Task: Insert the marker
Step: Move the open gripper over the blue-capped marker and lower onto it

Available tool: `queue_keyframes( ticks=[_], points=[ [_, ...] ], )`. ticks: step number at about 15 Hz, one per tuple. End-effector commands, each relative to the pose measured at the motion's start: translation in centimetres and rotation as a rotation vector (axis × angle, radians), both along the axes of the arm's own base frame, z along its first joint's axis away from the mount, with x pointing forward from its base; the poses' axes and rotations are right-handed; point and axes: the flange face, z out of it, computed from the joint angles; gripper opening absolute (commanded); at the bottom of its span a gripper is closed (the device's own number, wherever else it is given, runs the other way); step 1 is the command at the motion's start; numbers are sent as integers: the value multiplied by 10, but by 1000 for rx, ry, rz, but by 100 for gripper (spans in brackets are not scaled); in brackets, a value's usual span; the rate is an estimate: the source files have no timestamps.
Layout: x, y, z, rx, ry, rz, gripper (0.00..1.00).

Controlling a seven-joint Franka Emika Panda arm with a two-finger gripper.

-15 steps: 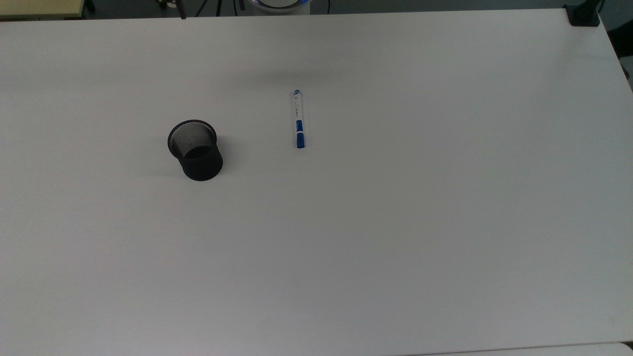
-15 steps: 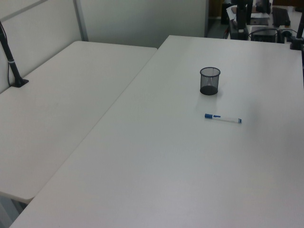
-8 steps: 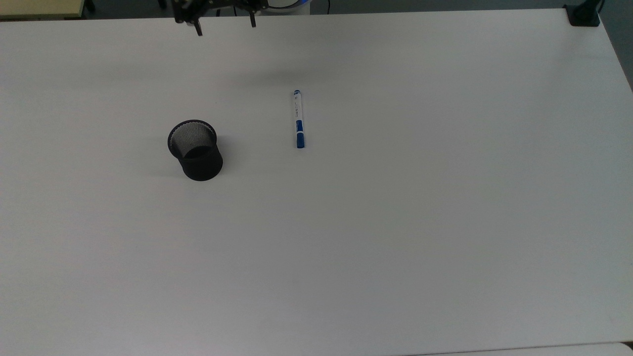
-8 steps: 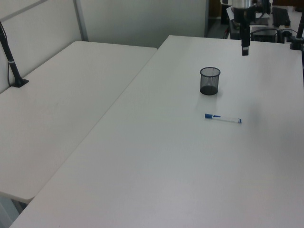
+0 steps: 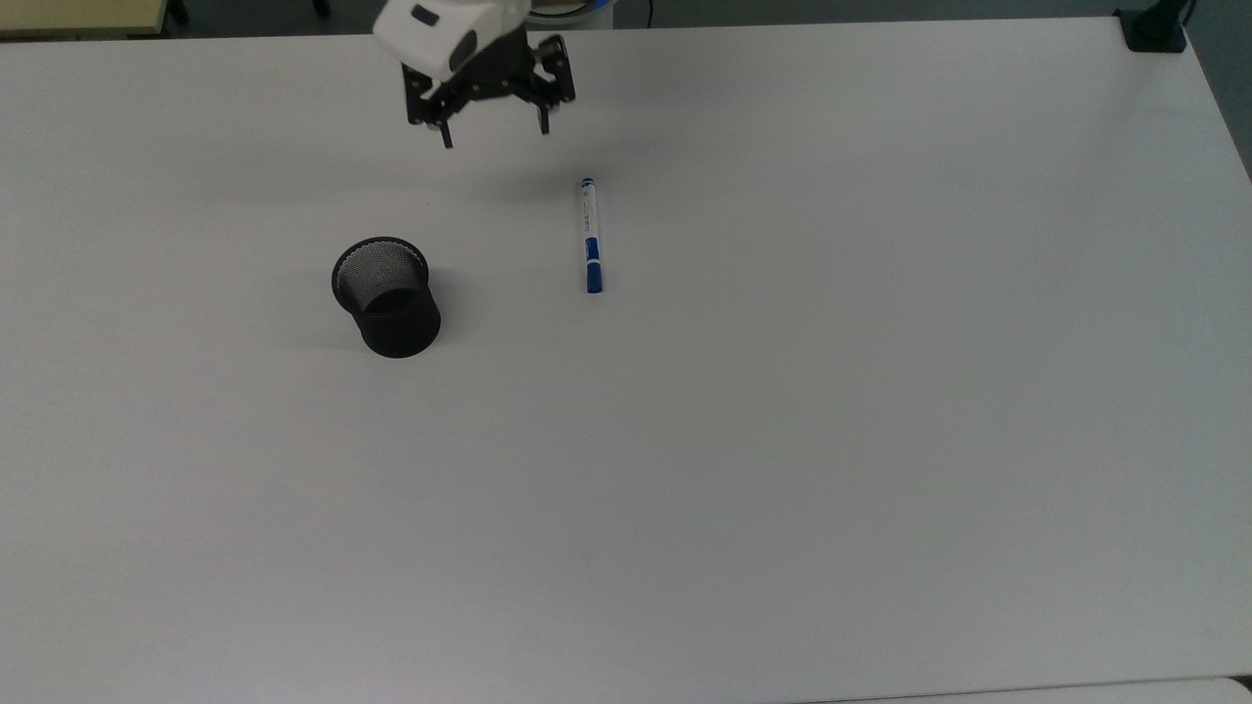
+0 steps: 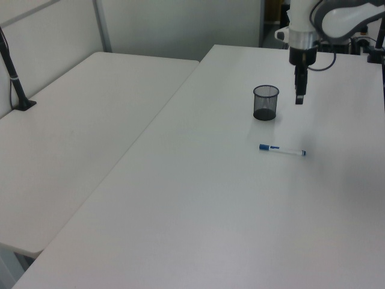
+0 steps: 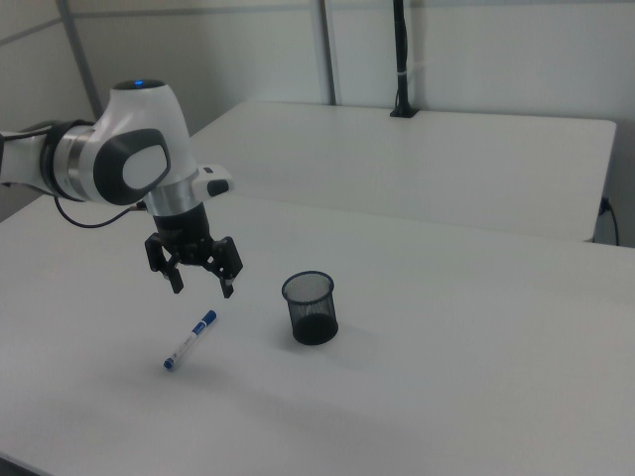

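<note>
One marker flat | top view: long axis vertical, cap down

The gripper points downward (fingers spread apart), holding nothing.

Robot arm: glossy white rounded shell segments separated by dark grey joint bands, with a large dark grey circular cap on the side of the bulbous joint and a small blue light on its top. A thin black cable loops beneath the forearm. The wrist narrows to a black collar carrying the black two-finger gripper, whose white housing bears small dark oval insets.
</note>
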Motion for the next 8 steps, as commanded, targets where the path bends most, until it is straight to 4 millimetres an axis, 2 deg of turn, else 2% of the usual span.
queue_keyframes(
  ticks=[1,2,3,5,8],
  points=[
    [19,47,-35,19,-73,-150,100],
    [24,58,-47,16,-74,-174,100],
    [30,66,-50,20,-83,-183,100],
    [46,70,-53,26,-85,-182,100],
    [67,82,-72,25,-61,-154,100]
  ],
)
